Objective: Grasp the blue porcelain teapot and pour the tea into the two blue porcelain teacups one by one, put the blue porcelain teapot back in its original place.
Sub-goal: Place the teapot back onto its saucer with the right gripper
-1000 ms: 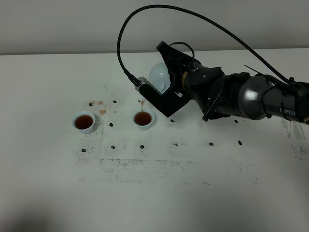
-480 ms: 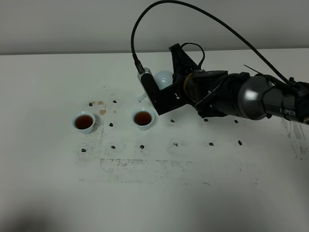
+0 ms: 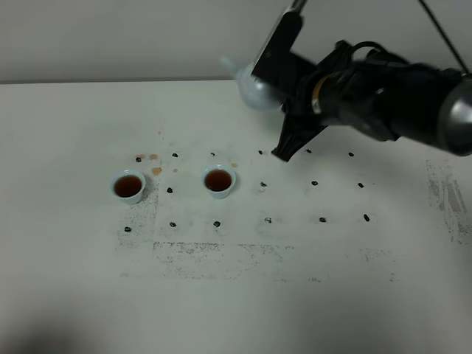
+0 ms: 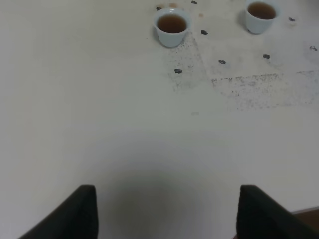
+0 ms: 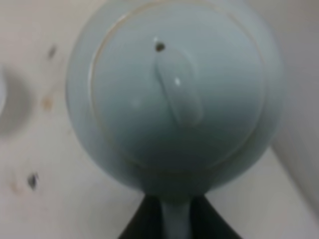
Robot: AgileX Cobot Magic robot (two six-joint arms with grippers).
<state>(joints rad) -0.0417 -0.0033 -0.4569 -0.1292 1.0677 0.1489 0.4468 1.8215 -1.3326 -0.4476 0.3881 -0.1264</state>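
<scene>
The blue porcelain teapot (image 3: 249, 90) hangs in the air above the far middle of the table, spout pointing left. My right gripper (image 3: 274, 87) is shut on its loop handle. In the right wrist view the teapot (image 5: 174, 94) is seen from above, lid on, with its handle (image 5: 175, 221) between the dark fingers (image 5: 141, 223). The two blue porcelain teacups (image 3: 128, 185) (image 3: 219, 180) stand apart on the table, each holding reddish-brown tea. They also show in the left wrist view (image 4: 171, 25) (image 4: 261, 12). My left gripper (image 4: 167, 214) is open and empty, well short of the cups.
Small dark specks (image 3: 322, 219) and brown tea stains (image 3: 156, 170) dot the white table around the cups. A scuffed grey patch (image 3: 221, 254) lies in front of them. The back wall (image 3: 110, 37) runs behind the table.
The right arm has lifted the teapot up and to the right, away from the right cup, and tipped it back toward level. The tea stream has stopped. The cups have not moved.
</scene>
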